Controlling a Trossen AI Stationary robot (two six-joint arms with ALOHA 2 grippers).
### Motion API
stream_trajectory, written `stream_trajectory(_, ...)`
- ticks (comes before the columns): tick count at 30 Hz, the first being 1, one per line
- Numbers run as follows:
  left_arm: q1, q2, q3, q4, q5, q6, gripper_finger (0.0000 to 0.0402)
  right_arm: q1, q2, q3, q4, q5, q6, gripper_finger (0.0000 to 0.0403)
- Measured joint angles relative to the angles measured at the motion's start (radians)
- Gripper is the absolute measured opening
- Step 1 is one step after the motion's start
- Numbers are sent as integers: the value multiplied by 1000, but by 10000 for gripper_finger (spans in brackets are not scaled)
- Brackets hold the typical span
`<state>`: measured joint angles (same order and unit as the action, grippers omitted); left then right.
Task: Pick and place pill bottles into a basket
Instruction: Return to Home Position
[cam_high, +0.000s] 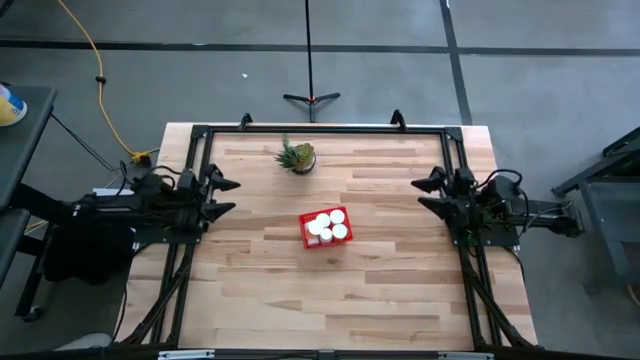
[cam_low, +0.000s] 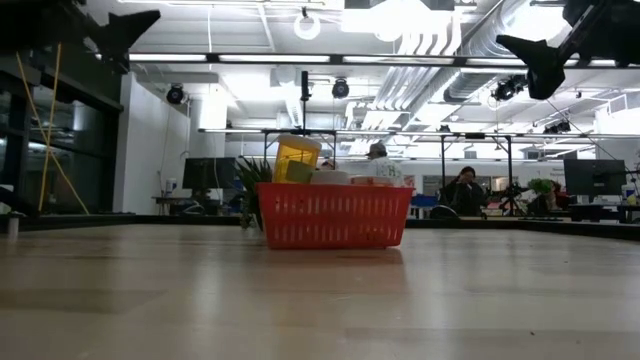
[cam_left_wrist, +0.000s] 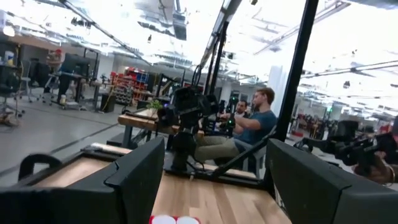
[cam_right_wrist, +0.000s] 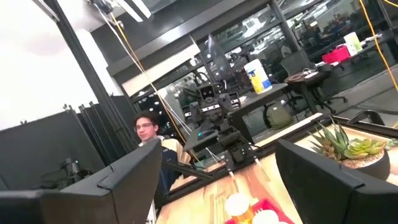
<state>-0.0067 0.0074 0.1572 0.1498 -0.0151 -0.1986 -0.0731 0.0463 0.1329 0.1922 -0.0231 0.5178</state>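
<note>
The red basket (cam_high: 325, 228) stands at the middle of the wooden table, with several white-capped pill bottles (cam_high: 326, 227) upright inside it. In the low view an orange-yellow bottle (cam_low: 295, 158) rises above the rim of the basket (cam_low: 335, 216). My left gripper (cam_high: 233, 196) hangs open above the table's left side, pointing at the basket from well away. My right gripper (cam_high: 418, 193) hangs open above the right side, facing the left one. Both sit high in the low view, the left gripper (cam_low: 125, 25) and the right gripper (cam_low: 530, 55). White caps (cam_left_wrist: 174, 219) show between the left fingers, far off.
A small spiky green potted plant (cam_high: 297, 156) stands on the table behind the basket, toward the far edge; the right wrist view shows the plant (cam_right_wrist: 351, 149) too. Black frame rails (cam_high: 320, 130) run along the table's edges. People sit at desks beyond the table.
</note>
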Motion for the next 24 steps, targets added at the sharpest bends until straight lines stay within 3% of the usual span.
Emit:
stream_trajectory(7,0,0,-44,55,-2,-35,317,0,0,0,-80,5,105,305)
stream_trajectory(15,0,10,-44,-127,1,-77,317,0,0,0,-114,58,258,305)
stream_trajectory(20,0,9,-44,-124,3,-50,317,2,0,0,-79,-15,19,305)
stream_trajectory(24,0,8,-44,-101,57,79,317,2,-1,1,-13,-105,-109,305)
